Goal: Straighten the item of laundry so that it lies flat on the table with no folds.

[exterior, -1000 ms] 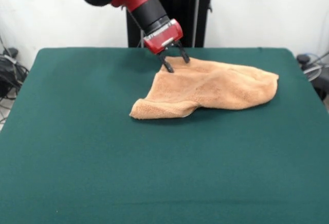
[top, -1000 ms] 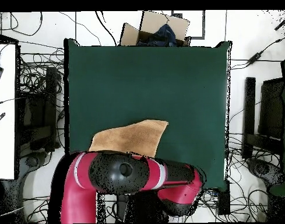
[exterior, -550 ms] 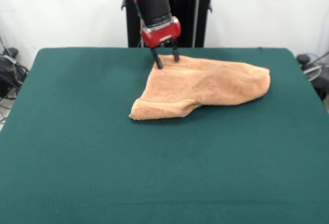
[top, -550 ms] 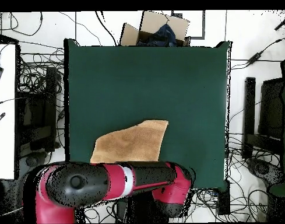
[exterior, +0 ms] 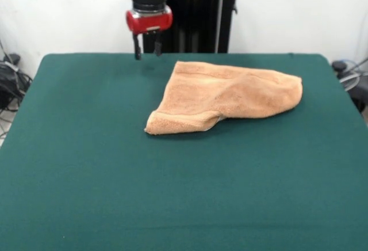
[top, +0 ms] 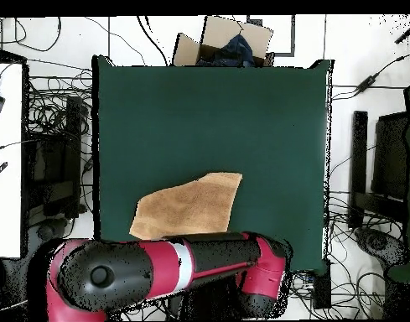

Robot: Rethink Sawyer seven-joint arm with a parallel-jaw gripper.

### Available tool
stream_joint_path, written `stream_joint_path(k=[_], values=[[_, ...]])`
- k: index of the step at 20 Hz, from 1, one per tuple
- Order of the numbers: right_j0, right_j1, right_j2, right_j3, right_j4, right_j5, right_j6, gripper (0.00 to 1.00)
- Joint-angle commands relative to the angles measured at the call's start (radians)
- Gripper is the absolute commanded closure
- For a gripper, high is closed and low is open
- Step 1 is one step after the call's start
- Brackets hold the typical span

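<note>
The item of laundry, a peach-orange towel, lies crumpled on the green table toward its far right. Its front-left corner is rolled under into a thick fold, and its right end is rounded over. In the overhead view the towel sits close to the table's bottom edge, partly under my arm. My gripper hangs above the table's far edge, left of the towel and clear of it. It is open with nothing between its fingers. The overhead view hides the gripper beneath the arm.
A cardboard box with dark cloth in it stands beyond the table's top edge in the overhead view. Cables and black equipment lie on the floor around the table. A white desk sits at the left.
My gripper has come off the towel's far edge, risen and swung left, away from the cloth. The towel's right end drew in slightly, then settled.
</note>
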Motion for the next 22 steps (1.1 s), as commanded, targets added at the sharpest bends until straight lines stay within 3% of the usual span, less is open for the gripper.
stream_joint_path(k=[1,4,8,11,17,22], values=[[-0.030,-0.062,0.074,-0.073,-0.123,0.068,0.080,0.00],[-0.028,-0.077,0.083,-0.077,-0.157,0.082,0.114,0.00],[-0.018,-0.128,0.101,-0.011,-0.138,0.120,0.180,0.00],[-0.030,-0.194,0.124,0.067,-0.090,0.140,0.263,0.00],[-0.072,-0.309,0.188,0.197,0.010,0.199,0.318,0.00],[-0.116,-0.394,0.274,0.221,-0.038,0.298,0.424,0.00]])
